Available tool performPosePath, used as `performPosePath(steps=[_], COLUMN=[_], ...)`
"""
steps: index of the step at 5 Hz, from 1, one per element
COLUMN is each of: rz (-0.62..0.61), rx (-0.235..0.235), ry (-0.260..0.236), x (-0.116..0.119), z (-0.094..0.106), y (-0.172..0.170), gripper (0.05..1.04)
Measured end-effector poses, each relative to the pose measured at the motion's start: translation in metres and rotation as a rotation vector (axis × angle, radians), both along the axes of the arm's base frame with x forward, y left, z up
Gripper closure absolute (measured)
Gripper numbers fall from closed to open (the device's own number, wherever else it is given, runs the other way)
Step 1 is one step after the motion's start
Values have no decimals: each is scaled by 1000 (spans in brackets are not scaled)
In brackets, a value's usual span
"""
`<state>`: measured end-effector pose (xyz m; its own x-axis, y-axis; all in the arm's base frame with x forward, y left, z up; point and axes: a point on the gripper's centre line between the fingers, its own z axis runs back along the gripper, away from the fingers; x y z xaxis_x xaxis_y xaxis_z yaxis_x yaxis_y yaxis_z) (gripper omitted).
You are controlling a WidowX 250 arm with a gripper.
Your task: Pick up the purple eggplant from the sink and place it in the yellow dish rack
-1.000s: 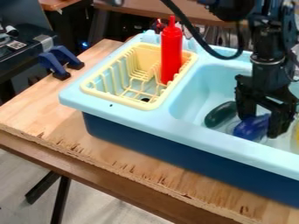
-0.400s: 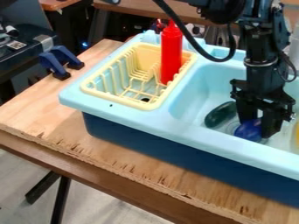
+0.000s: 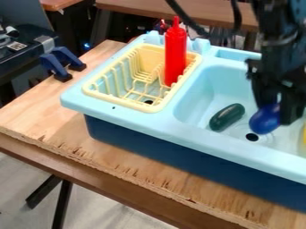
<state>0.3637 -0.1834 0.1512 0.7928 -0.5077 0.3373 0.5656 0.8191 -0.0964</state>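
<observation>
At the right of the view, my gripper point(image 3: 277, 112) is shut on a blue-purple oval object point(image 3: 265, 119), which hangs above the basin of the light blue sink point(image 3: 206, 91), just over the dark drain hole. To its left, a dark green oval object point(image 3: 226, 117) lies on the basin floor, apart from the gripper. The far end of the held object is hidden behind the fingers.
A yellow dish rack point(image 3: 117, 103) sits in the sink's left part, with a red bottle point(image 3: 175, 53) upright at its right side. Something yellow point(image 3: 304, 135) shows at the right edge. Blue clamps point(image 3: 62, 62) stand at the upper left.
The gripper closed on the blue-purple object, then rose and shifted slightly right with it, uncovering the drain hole. The green object, rack and bottle have stayed put.
</observation>
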Motion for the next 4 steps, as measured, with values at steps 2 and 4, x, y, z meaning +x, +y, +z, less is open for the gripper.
performPosePath(steps=[2, 4], rz=[35, 154], rx=[21, 30], ry=[-85, -60], x=[-34, -89], z=[40, 69], y=[39, 109], gripper=[450, 450])
